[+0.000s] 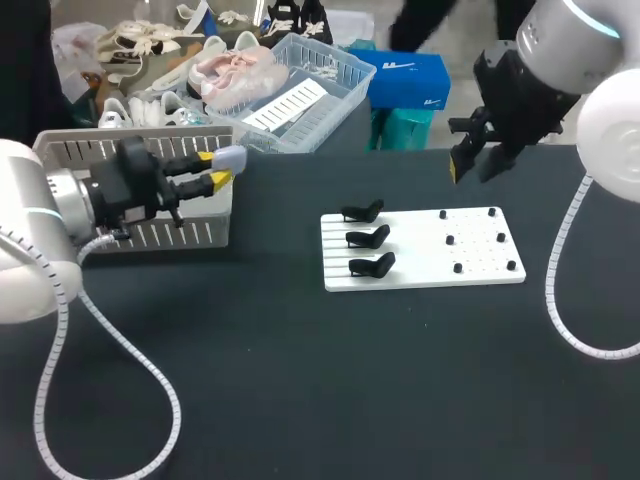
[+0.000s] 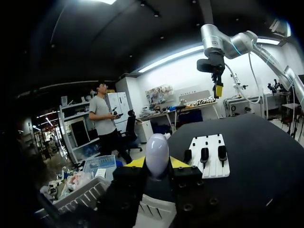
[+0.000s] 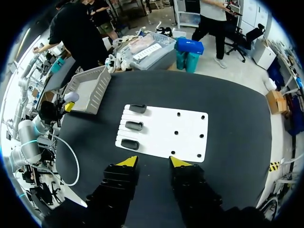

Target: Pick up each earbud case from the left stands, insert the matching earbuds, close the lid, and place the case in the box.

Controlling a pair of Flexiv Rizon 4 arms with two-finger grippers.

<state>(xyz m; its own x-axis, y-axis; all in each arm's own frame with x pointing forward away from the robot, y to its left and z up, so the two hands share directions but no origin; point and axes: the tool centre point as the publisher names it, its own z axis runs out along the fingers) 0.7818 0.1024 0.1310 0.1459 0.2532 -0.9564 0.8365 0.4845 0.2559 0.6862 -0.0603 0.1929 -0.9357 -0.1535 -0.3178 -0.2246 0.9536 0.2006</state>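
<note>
left arm: white, comes in at the middle of the left edge, a white coiled cable looping down from it over the black table.
left pincer: clenched on the earbud case, one yellow tip on either side of it; held in the air, pointing toward the board.
earbud case: pale, smooth, oval, lid closed; off the stands, above the end wall of the box nearest the board. whether it hangs over the inside or just beside the wall cannot be told.
box: white, slotted walls, at the table's far left, under the left pincer.
board: white, flat, mid-table, well apart from the box.
stands: three, black, in a column on the board's left part.
pegs: six, small, black, in two columns on the board's right part.
right pincer: part shut, holding nothing; high over the table's far edge beyond the board, pointing down.
</note>
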